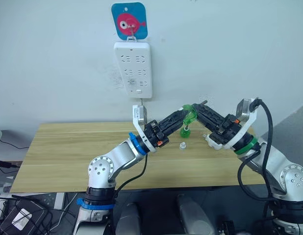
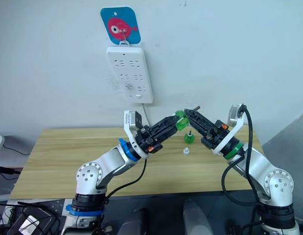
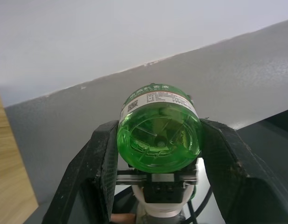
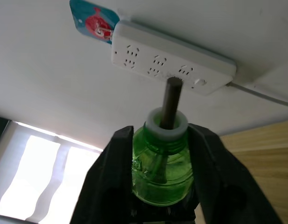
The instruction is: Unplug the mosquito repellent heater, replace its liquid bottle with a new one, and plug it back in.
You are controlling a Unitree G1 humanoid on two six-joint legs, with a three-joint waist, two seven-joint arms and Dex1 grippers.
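Observation:
My left gripper (image 1: 186,116) is shut on a translucent green bottle (image 3: 158,135), whose labelled bottom faces the left wrist camera. My right gripper (image 1: 197,110) is shut on a capless green bottle (image 4: 161,175) with a white neck ring and a dark wick (image 4: 172,100). The two grippers meet tip to tip above the wooden table (image 1: 68,147). Under them a third small green bottle shape (image 1: 185,131) stands on the table, with a small whitish cap (image 1: 182,145) beside it. I cannot tell which bottle is the new one. The mosquito repellent heater lies on the table, partly hidden by my right gripper.
A white multi-socket power strip (image 1: 133,68) hangs on the wall above the table's back edge, under a blue plaque with a pink fish (image 1: 129,20). None of its sockets holds a plug. Cables and a black box (image 1: 19,215) lie on the floor at the left.

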